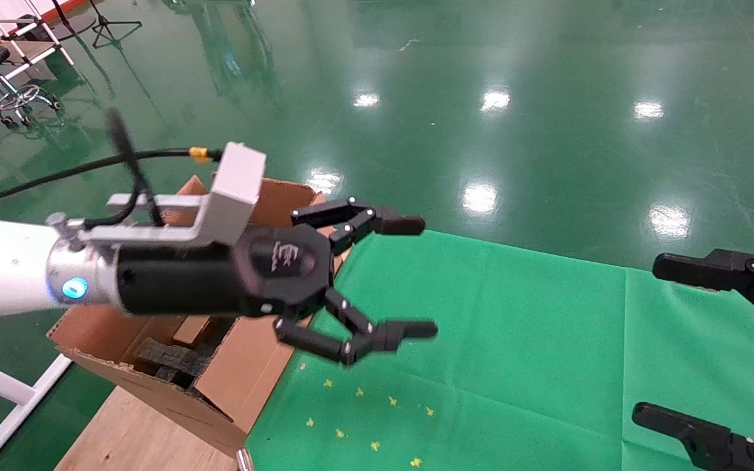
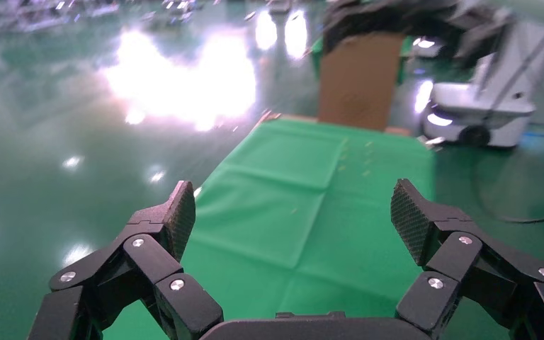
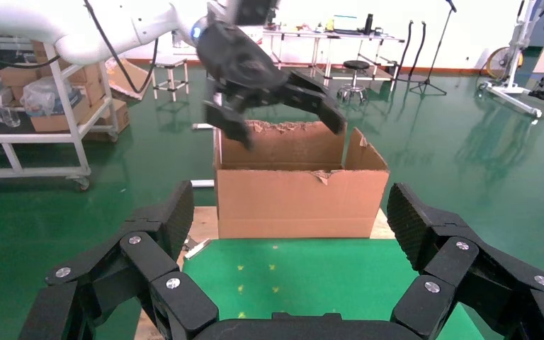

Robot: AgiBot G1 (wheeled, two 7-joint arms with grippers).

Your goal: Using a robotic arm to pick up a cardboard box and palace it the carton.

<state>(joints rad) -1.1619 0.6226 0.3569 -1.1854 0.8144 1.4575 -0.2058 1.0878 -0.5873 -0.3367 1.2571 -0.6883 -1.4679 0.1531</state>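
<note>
Spread wide and empty, the left gripper (image 1: 410, 278) on the robotic arm (image 1: 4, 268) hangs over the near left edge of the green cloth (image 1: 514, 340), just right of the carton (image 1: 174, 366). That carton sits at the cloth's left end on a wooden board (image 1: 128, 432), ragged flaps up, with dark foam pieces (image 1: 171, 360) and a brown corner inside that may be the cardboard box; I cannot tell. At the right edge, the right gripper (image 1: 698, 343) hovers with its jaws wide and empty too.

A wooden table (image 1: 129, 432) carries a green cloth (image 1: 514, 353). The carton (image 1: 174, 366) stands just beside the cloth, apparently on bare wood.
</note>
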